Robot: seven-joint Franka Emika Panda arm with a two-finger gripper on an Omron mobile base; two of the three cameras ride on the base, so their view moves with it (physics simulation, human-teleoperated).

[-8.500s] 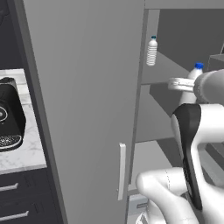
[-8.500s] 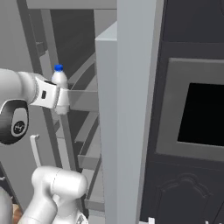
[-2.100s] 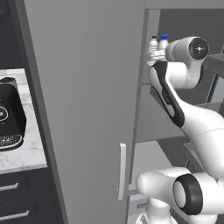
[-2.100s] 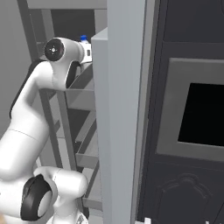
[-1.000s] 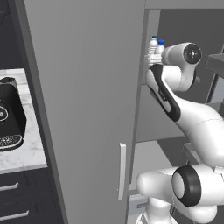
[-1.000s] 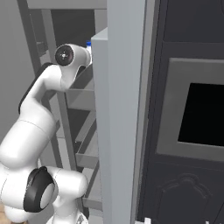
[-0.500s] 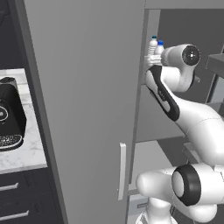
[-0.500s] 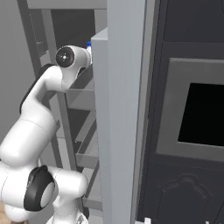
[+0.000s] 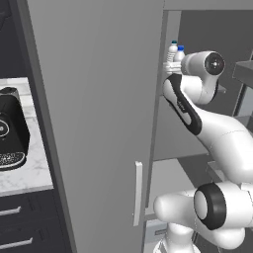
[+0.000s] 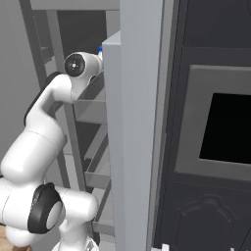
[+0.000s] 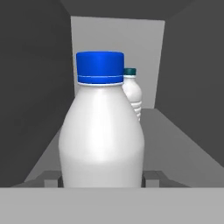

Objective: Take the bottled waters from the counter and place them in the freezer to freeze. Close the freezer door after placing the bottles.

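The end effector (image 11: 101, 181) grips the blue-capped bottle (image 11: 101, 131) upright on the freezer shelf (image 11: 175, 140). The teal-capped bottle (image 11: 132, 94) stands just behind it, with open shelf on both sides up to the grey walls.

No text, label, brand, number or sign can be read anywhere. The white bottle (image 11: 101, 135) with the blue cap is plain, with no printed band on it. The ribbed clear bottle (image 11: 133, 94) behind it carries no label either. The grey freezer door (image 9: 94, 113) has a bare face. The black coffee machine (image 9: 11, 129) on the tabletop (image 9: 25, 173) shows a round pale mark and a pale strip on its front, but both are too small and blurred to read. The dark oven (image 10: 215, 127) front shows no lettering.
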